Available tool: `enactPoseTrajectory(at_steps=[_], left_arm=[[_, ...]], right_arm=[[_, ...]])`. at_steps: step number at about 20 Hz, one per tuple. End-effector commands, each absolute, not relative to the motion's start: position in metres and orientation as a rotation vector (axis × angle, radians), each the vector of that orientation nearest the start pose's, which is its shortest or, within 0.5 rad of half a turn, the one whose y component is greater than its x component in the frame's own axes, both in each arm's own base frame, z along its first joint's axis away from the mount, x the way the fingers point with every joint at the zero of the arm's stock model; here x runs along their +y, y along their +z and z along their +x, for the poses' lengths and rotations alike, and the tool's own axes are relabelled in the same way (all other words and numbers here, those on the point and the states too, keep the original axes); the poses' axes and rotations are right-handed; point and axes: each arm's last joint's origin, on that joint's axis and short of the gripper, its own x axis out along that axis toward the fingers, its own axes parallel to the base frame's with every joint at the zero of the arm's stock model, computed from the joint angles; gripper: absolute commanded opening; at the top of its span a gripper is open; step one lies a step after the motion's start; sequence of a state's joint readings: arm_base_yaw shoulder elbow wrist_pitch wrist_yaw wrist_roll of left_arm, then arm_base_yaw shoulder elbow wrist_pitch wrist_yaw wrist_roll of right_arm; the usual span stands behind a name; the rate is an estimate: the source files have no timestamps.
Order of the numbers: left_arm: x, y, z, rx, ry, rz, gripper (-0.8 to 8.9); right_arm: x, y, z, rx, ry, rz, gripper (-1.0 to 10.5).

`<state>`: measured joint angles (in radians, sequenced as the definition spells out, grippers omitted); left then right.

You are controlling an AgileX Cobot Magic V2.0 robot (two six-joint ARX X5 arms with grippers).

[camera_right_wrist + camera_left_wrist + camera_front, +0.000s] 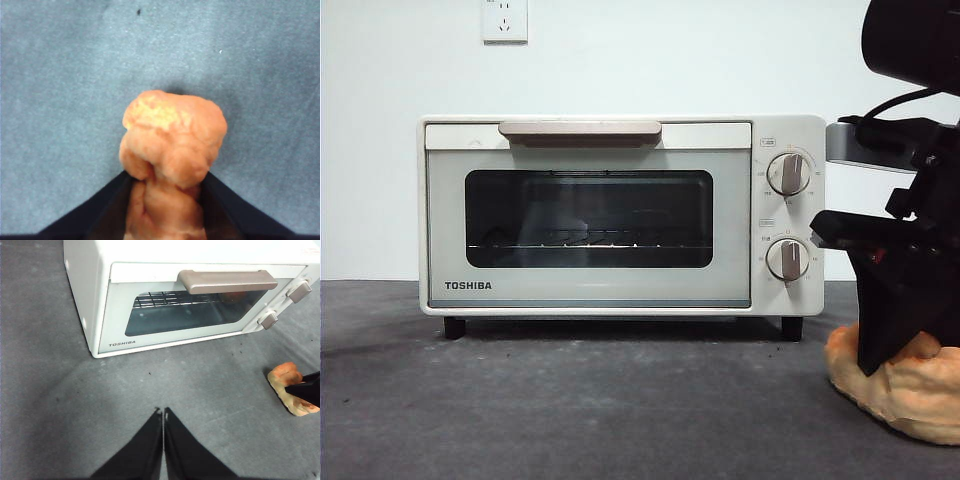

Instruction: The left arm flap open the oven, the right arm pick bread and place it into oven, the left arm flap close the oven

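The cream TOSHIBA oven (620, 285) stands at the back of the table with its glass door closed and the beige handle (580, 130) at the top. It also shows in the left wrist view as the oven (100, 295), door closed. The orange bread (910, 390) lies on the table to the right of the oven. My right gripper (885, 365) comes down onto it. In the right wrist view the jaws of my right gripper (166, 175) press both sides of the bread (172, 140). My left gripper (163, 412) hangs shut and empty over the table in front of the oven.
Dark grey table surface (570, 400) stretches in front of the oven. Two round knobs (788, 173) sit on the oven's right panel. A wire rack (590, 243) shows behind the glass. A white wall with a socket (505, 20) stands behind.
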<state>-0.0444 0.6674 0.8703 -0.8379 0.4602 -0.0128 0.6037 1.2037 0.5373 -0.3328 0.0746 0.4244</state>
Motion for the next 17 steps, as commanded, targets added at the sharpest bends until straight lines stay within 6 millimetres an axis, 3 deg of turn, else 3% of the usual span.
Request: enactPoseTrajectory(at_steps=[1,8,17], left_arm=[[-0.019,0.326,0.115,0.602,-0.502,-0.126,0.10],[-0.035,0.336,0.127,0.515,-0.596,-0.173,0.11],[-0.090,0.327,0.186,0.476,-0.712,-0.185,0.12]], right_arm=[[0.118,0.172,0.171,0.993,0.283,0.065,1.8],[0.105,0.223,0.153,0.844,0.352,0.108,1.8],[0.084,0.294,0.122,0.664,0.412,0.149,1.8]])
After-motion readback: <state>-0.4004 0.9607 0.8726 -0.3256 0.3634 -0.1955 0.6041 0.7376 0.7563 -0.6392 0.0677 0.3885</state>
